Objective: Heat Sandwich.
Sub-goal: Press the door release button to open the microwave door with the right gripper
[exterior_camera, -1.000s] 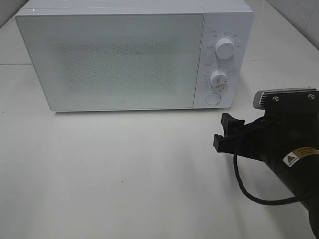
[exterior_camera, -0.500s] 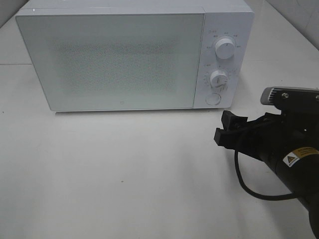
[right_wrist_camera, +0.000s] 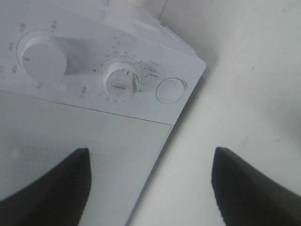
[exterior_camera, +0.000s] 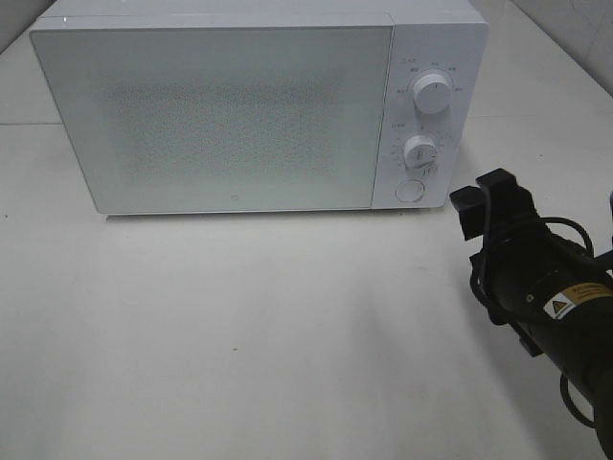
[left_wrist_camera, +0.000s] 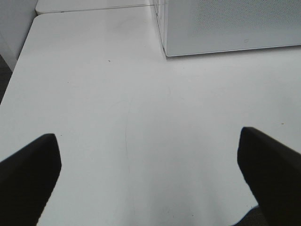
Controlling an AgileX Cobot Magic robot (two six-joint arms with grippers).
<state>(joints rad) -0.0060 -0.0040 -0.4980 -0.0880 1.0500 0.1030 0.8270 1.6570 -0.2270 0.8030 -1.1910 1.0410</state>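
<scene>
A white box-shaped microwave oven (exterior_camera: 220, 115) is standing at the back of a smooth white tabletop (exterior_camera: 239, 335), its wide speckled glass door (exterior_camera: 211, 110) lying shut flush with the front. The black right gripper (exterior_camera: 487, 195) is hovering just beside the oven's control panel, near the round white push button (exterior_camera: 410, 191) below the two round white dials (exterior_camera: 432, 95). Its dark fingers (right_wrist_camera: 56, 183) are standing apart with nothing between them. The black left gripper (left_wrist_camera: 148, 139) is hanging over bare tabletop near the oven's other front corner, its jaws spread wide and holding nothing. No view is showing the sandwich, so I cannot tell where it is.
</scene>
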